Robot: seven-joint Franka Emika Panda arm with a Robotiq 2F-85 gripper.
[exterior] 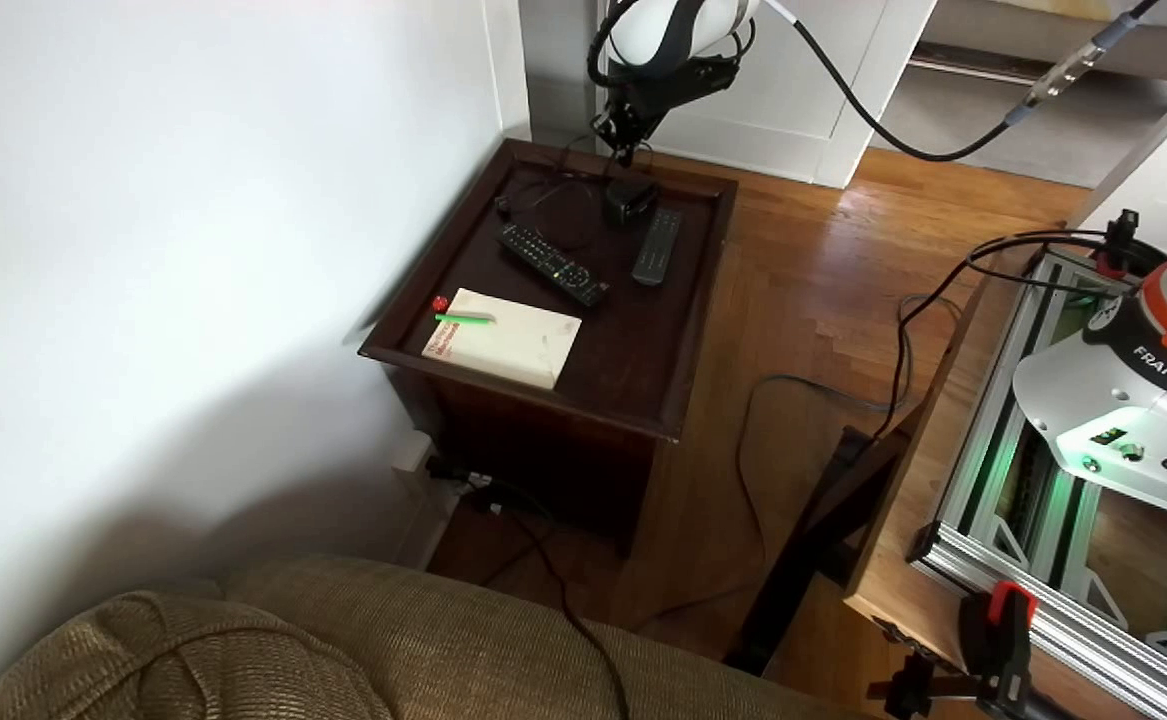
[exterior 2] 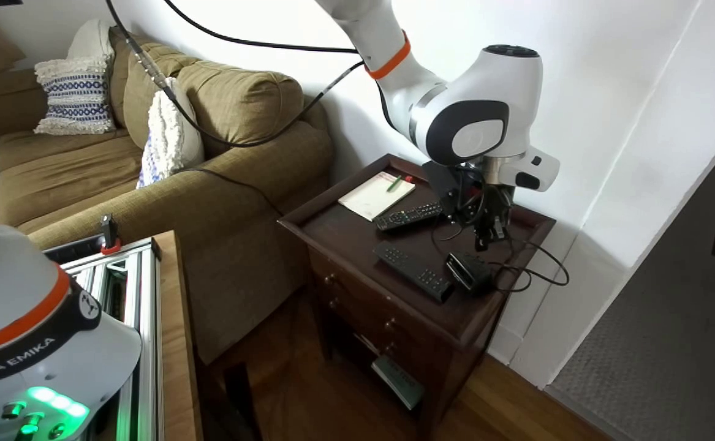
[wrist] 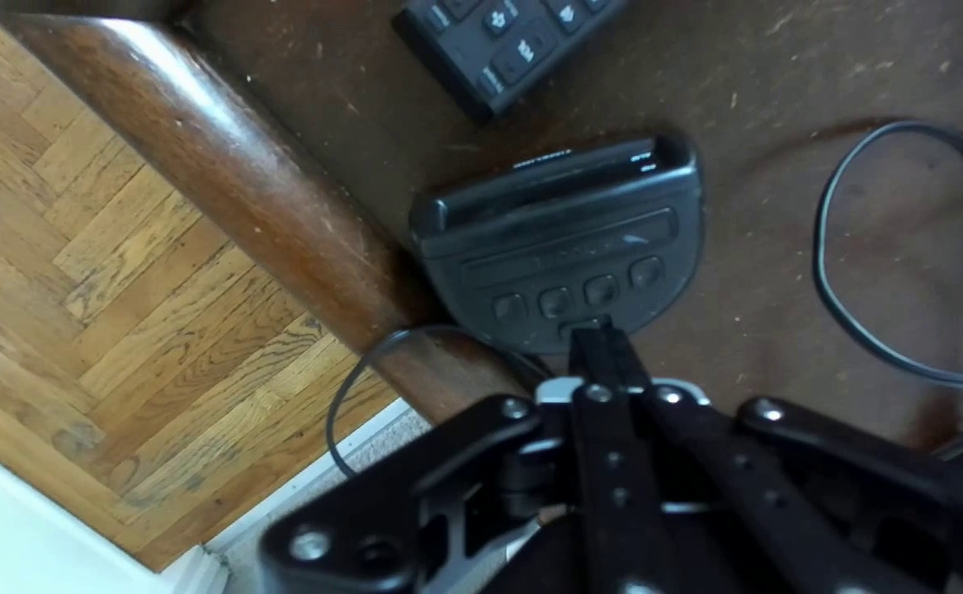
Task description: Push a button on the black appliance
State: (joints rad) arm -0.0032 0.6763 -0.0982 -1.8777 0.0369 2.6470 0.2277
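The claw (wrist: pixel 599 337), closed with nothing between its tips, hangs over the black appliance (wrist: pixel 564 239) near an edge of the table (exterior: pixel 633 345); the approach looks done, only the press seems left.

The black appliance (wrist: pixel 559 252) looked like smooth, mostly matt plastic, the table (wrist: pixel 275 223) scuffed, glossy wood, and the sofa (exterior: pixel 423 640) rough cloth.

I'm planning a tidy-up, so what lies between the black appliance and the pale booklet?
A long black remote control, as both exterior views show; nearer the black appliance, a thin cable loop, clearest in the wrist view.
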